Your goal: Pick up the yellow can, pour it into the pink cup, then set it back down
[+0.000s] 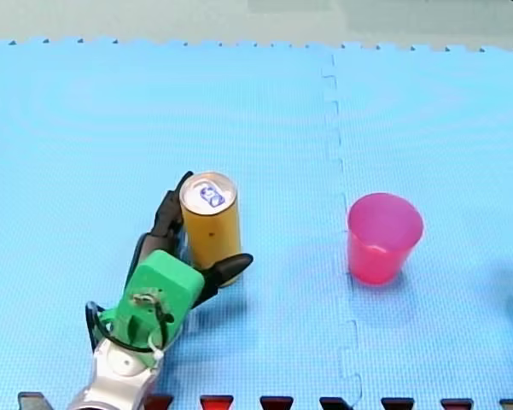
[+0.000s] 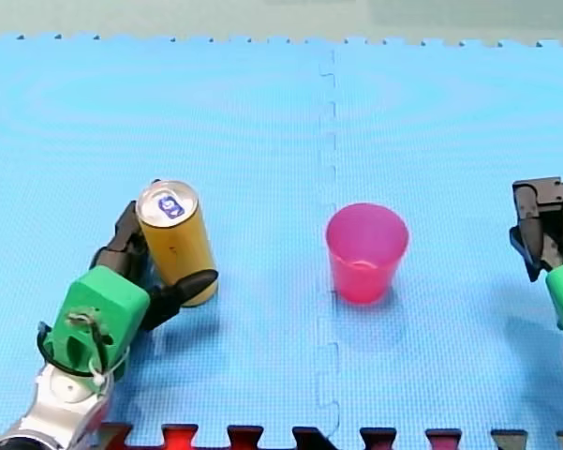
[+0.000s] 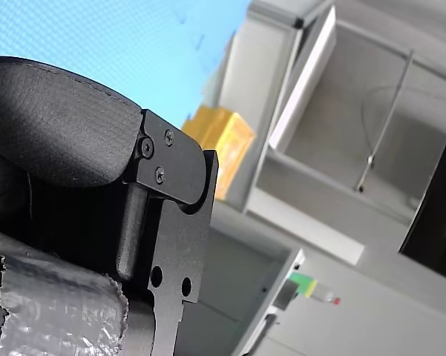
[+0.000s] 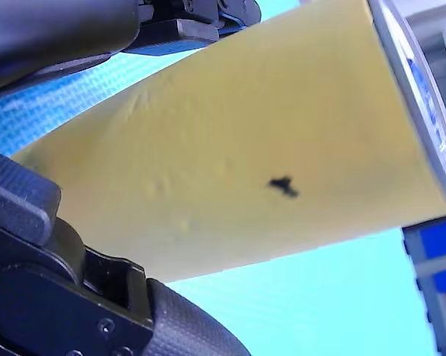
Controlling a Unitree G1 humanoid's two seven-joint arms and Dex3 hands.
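A tall yellow can (image 1: 212, 226) with a silver top stands upright on the blue foam mat (image 1: 256, 128), left of centre. My left hand (image 1: 192, 256) is wrapped around its lower body, black fingers (image 2: 189, 285) on both sides. The second wrist view shows the can's yellow wall (image 4: 267, 148) close up between those fingers. The pink cup (image 2: 365, 251) stands upright to the can's right, a short gap away. My right hand (image 2: 543, 230) hovers at the mat's right edge, holding nothing.
The mat's seam (image 1: 337, 171) runs front to back between can and cup. Red and black blocks (image 2: 244, 437) line the near edge. The first wrist view looks past black fingers (image 3: 96, 148) at grey shelving (image 3: 341, 148) and a yellow box (image 3: 219, 137).
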